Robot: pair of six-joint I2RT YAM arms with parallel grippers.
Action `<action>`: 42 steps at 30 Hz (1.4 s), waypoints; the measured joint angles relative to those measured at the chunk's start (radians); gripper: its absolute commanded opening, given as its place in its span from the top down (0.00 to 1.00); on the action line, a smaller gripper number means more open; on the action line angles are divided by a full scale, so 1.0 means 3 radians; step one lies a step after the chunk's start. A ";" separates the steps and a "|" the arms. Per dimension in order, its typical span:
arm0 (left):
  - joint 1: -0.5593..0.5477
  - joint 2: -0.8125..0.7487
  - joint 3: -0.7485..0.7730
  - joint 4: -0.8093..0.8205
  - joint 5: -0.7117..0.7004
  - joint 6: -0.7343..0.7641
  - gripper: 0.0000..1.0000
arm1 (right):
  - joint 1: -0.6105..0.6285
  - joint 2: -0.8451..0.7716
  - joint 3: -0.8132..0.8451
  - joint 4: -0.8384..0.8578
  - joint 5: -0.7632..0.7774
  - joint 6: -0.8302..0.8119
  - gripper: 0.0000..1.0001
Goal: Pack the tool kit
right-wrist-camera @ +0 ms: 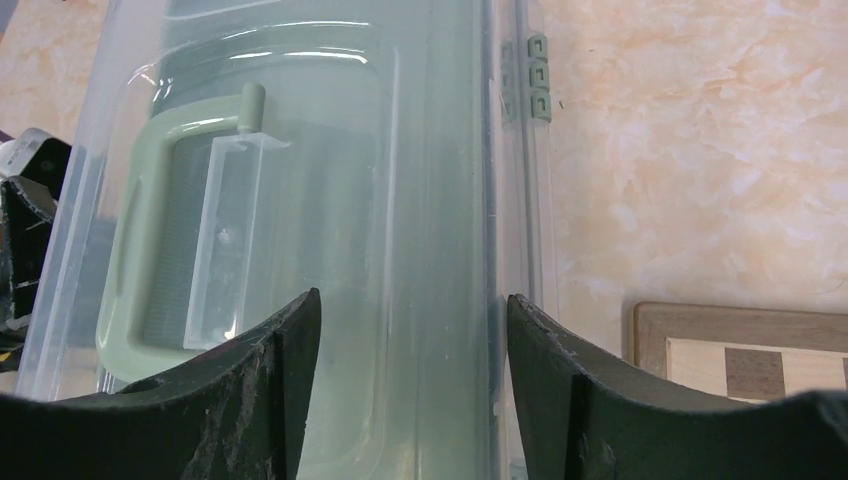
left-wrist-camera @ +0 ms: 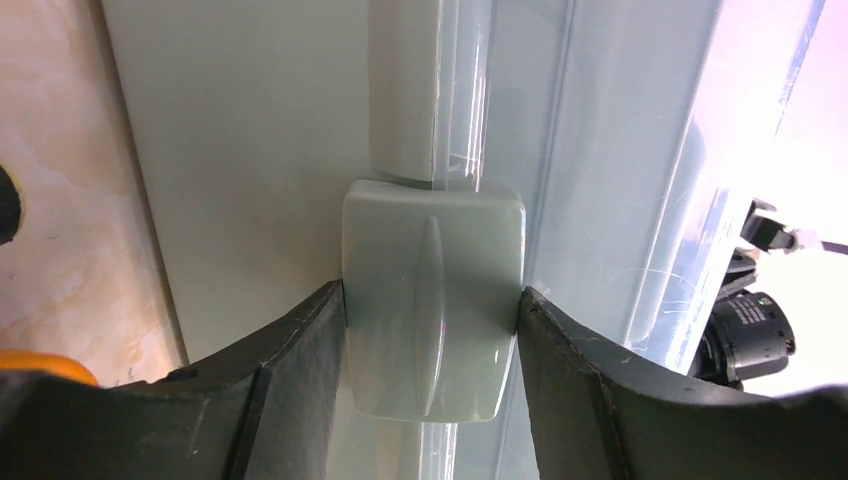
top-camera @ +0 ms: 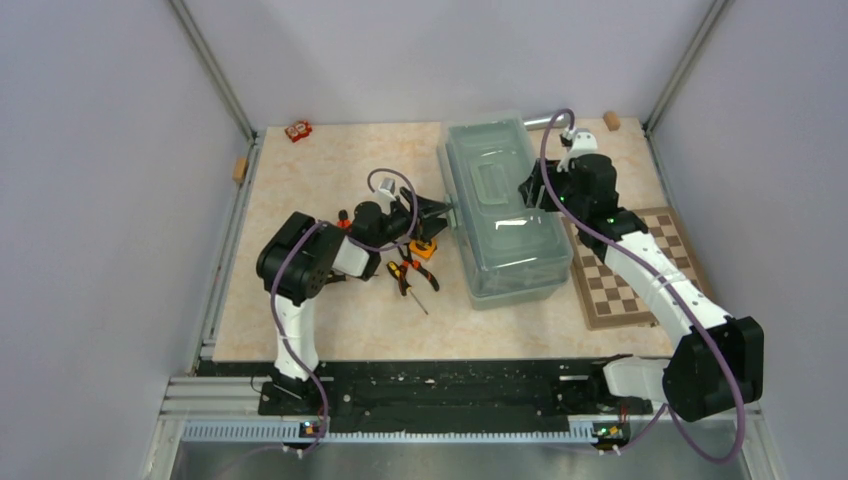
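One toolbox (top-camera: 505,215) stands in the middle of the table (top-camera: 320,320), with its one translucent lid (right-wrist-camera: 430,150) down and one handle (right-wrist-camera: 135,230) lying flat in the lid. Two grippers are at the toolbox. The left gripper (left-wrist-camera: 432,320) is at its left wall, and the two fingers (left-wrist-camera: 290,370) press on both sides of one green latch (left-wrist-camera: 433,250). The right gripper (right-wrist-camera: 412,330) hangs over the right part of the lid, fingers part open, with the toolbox's right edge between them. Left of the toolbox, partly under the left arm, lie one orange tape measure (top-camera: 425,249) and a small heap of orange, yellow and black tools (top-camera: 405,275) that I cannot count. Just right of the toolbox lies one chessboard (top-camera: 635,270), and the right arm crosses over it. Behind the toolbox one grey cylinder (top-camera: 537,122) shows a little
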State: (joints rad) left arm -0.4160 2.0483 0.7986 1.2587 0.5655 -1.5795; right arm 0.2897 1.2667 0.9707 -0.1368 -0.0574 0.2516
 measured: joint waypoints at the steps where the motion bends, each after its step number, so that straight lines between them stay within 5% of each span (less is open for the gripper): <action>1: -0.0003 -0.0065 0.0000 -0.0136 -0.0013 0.0055 0.64 | 0.0008 0.0000 0.0000 0.0001 0.0017 -0.0004 0.41; 9: -0.0039 -0.0712 0.0004 -0.1391 -0.0294 0.0684 0.72 | 0.0051 0.0020 0.0025 0.0004 0.0093 -0.0043 0.41; 15: -0.0071 -0.0949 0.0062 -0.1802 -0.0407 0.0914 0.71 | 0.0067 0.0039 0.0046 0.0003 0.0113 -0.0057 0.41; 21: -0.0083 -0.1008 0.0065 -0.1918 -0.0458 0.0984 0.39 | 0.0075 0.0041 0.0047 0.0010 0.0117 -0.0080 0.40; 26: -0.0083 -0.1044 -0.0024 -0.1839 -0.0467 0.0991 0.22 | 0.0090 0.0045 0.0047 0.0020 0.0113 -0.0086 0.40; 42: -0.0128 -0.1511 -0.0093 -0.2122 -0.0381 0.1230 0.03 | 0.0100 0.0047 0.0046 0.0032 0.0108 -0.0107 0.39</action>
State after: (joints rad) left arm -0.4545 1.5951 0.7708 0.6220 0.4511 -1.2106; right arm 0.3199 1.2808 0.9844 -0.1272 -0.0250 0.2195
